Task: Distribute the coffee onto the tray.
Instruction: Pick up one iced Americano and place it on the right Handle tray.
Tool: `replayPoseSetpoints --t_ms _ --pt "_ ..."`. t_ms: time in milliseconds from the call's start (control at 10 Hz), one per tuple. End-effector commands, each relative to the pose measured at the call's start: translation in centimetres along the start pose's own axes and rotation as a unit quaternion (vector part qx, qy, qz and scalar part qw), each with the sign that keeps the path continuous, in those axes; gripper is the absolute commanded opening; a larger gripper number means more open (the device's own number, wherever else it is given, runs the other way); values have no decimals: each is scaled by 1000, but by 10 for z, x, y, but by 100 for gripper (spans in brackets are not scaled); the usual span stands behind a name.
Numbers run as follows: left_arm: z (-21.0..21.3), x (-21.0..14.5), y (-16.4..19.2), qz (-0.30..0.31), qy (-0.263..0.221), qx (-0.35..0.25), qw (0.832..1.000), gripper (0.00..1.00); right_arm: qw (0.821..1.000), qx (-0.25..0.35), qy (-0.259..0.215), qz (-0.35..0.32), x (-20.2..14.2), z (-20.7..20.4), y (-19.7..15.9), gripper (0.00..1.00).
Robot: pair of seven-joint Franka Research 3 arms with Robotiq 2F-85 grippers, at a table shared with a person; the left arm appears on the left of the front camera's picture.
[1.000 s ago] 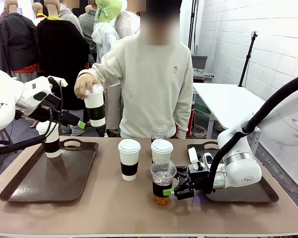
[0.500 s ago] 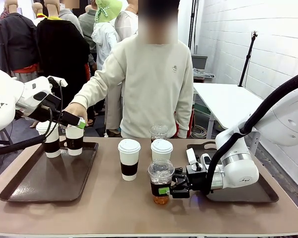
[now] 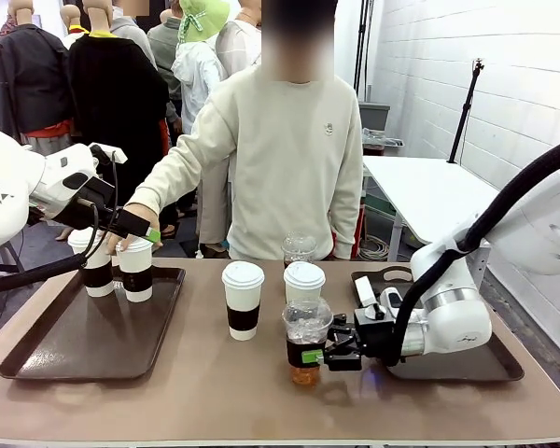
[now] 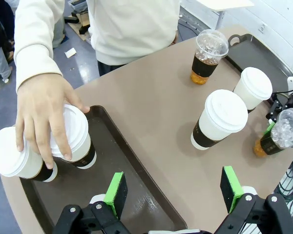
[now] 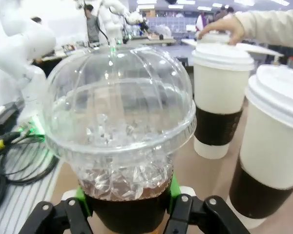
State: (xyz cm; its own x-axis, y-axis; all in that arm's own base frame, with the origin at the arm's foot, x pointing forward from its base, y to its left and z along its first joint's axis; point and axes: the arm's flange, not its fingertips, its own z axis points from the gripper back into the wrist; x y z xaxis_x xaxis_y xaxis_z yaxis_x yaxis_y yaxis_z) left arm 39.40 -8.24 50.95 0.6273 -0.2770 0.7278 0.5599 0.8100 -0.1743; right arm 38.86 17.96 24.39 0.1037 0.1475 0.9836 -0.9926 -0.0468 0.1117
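Note:
My right gripper is shut on a clear dome-lidded cup of amber coffee near the table's front middle; in the right wrist view this cup stands between the green pads. Two sleeved white paper cups and a second clear cup stand behind it. On the left tray stand two paper cups; the person's hand rests on their lids. My left gripper hovers open over that tray's right rim.
A second dark tray lies at the right under my right arm. The person stands at the far edge, one arm reaching to the left tray. A white table stands behind on the right.
My right gripper has shut on the clear cup. The person lowered a paper cup onto the left tray beside the first one and still touches it. My left arm stayed put.

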Motion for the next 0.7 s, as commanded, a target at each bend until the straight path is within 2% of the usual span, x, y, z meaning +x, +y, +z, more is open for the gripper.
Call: replayPoseSetpoints --t_ms 0,100,400,600 --pt "0 0 2 -2 1 -1 1000 100 1000 2 -24 -15 39 44 24 66" --pt "0 0 2 -2 1 -1 1000 100 999 -20 -20 -17 51 66 29 66" --pt "0 0 2 -2 1 -1 1000 100 999 -31 2 -37 76 137 28 66" --pt "0 0 2 -2 1 -1 1000 100 1000 -14 -3 -16 69 170 25 66"
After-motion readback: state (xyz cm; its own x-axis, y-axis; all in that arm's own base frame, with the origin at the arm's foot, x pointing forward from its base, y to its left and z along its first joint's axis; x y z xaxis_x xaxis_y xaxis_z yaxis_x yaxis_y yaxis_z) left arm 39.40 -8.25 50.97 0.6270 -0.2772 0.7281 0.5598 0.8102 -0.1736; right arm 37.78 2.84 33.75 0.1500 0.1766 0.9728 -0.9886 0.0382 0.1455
